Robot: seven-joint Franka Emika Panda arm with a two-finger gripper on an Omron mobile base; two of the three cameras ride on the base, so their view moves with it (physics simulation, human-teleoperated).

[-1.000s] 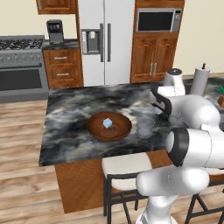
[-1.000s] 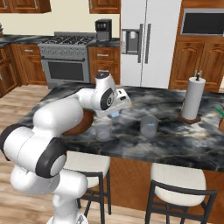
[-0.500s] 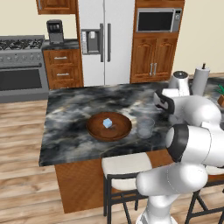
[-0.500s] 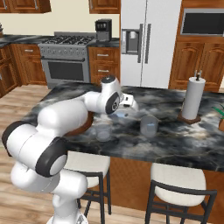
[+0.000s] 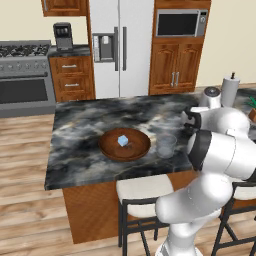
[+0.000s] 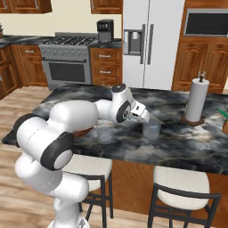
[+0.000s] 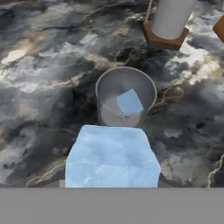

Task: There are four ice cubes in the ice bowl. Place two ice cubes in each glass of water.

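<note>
One ice cube (image 7: 112,157) gripped in fingers above glass (image 7: 126,96) already holding another cube (image 7: 129,103).

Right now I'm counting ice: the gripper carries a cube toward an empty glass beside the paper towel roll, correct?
Not empty: the hand view shows one ice cube already inside that glass. The gripper does carry another cube toward it, near the paper towel roll.

— Around the far glass (image 7: 126,98)?
— Open marble counter (image 7: 48,87) on both sides; mouth open, one cube (image 7: 129,103) already inside.
— Anything crowding beyond?
— Towel roll (image 7: 170,19) on its wooden base, close behind.
— Nearer side?
— Second glass (image 5: 166,145) just beside the bowl (image 5: 124,145); bare counter between the glasses.
</note>
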